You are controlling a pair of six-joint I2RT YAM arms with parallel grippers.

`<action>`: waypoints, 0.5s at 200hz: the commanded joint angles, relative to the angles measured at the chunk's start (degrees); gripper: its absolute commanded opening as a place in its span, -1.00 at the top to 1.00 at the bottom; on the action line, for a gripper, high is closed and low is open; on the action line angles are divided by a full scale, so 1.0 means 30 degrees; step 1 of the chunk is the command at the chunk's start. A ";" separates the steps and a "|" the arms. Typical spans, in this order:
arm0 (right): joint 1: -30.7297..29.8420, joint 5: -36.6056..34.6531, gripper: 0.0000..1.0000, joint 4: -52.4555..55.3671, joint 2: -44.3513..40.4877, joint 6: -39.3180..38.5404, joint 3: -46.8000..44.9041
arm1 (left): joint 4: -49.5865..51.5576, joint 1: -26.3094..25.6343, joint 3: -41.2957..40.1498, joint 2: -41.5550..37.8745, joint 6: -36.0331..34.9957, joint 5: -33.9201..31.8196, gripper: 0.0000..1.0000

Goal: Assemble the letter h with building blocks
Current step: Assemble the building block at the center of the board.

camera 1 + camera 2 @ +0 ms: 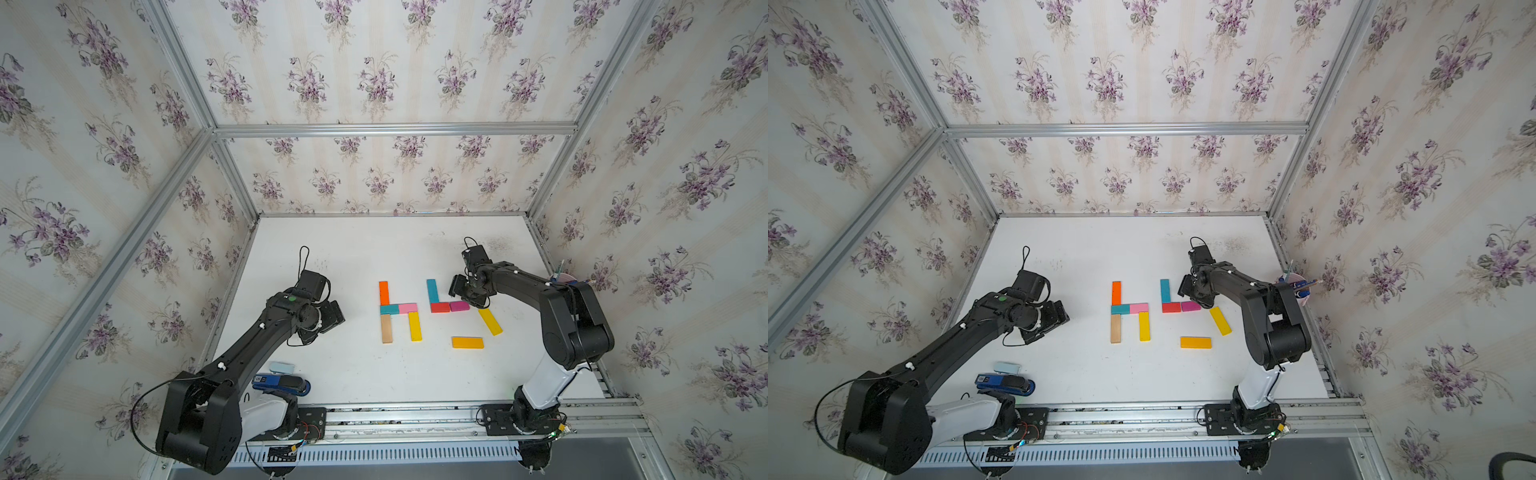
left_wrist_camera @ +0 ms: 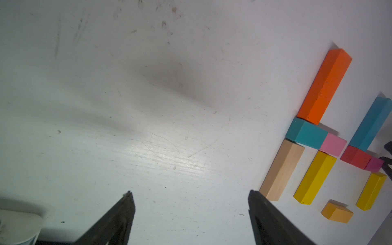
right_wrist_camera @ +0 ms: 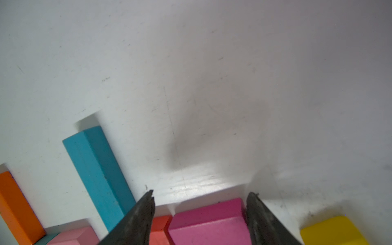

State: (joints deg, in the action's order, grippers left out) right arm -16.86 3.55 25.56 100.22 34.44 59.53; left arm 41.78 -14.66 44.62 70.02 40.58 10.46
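The letter h (image 1: 398,311) lies mid-table in both top views: an orange block (image 1: 383,292) over a teal block (image 1: 389,309) and a wood block (image 1: 386,328), with a pink block (image 1: 408,308) and a yellow leg (image 1: 414,326). To its right lie a long teal block (image 1: 432,290), a red block (image 1: 440,307), a magenta block (image 3: 212,224), a tilted yellow block (image 1: 490,321) and an orange-yellow block (image 1: 467,342). My right gripper (image 3: 201,193) is open and straddles the magenta block, with one finger over the red block (image 3: 161,229). My left gripper (image 2: 191,192) is open over bare table, left of the h.
A pale blue pad (image 1: 281,367) and a dark blue stapler-like object (image 1: 282,383) lie near the left arm's base. A cup with pens (image 1: 563,277) stands at the table's right edge. Metal frame rails and papered walls enclose the white table (image 1: 353,257).
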 commanded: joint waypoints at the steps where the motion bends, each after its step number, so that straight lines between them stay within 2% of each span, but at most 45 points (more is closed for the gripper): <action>1: -0.0034 -0.0039 -0.40 0.0063 0.0123 -0.0170 0.0109 | 0.0217 0.0015 0.0154 0.0011 -0.0123 -0.0095 -0.72; 100: -0.0035 -0.0511 -0.40 0.0181 -0.0733 0.0383 -0.0746 | 0.0162 -0.0001 -0.0033 -0.0059 -0.0172 -0.0059 -0.72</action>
State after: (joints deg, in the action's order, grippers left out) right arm -16.93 2.68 25.63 98.80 34.59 57.60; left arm 41.80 -14.66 44.60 70.00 40.56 10.46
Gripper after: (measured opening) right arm 0.702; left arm 0.862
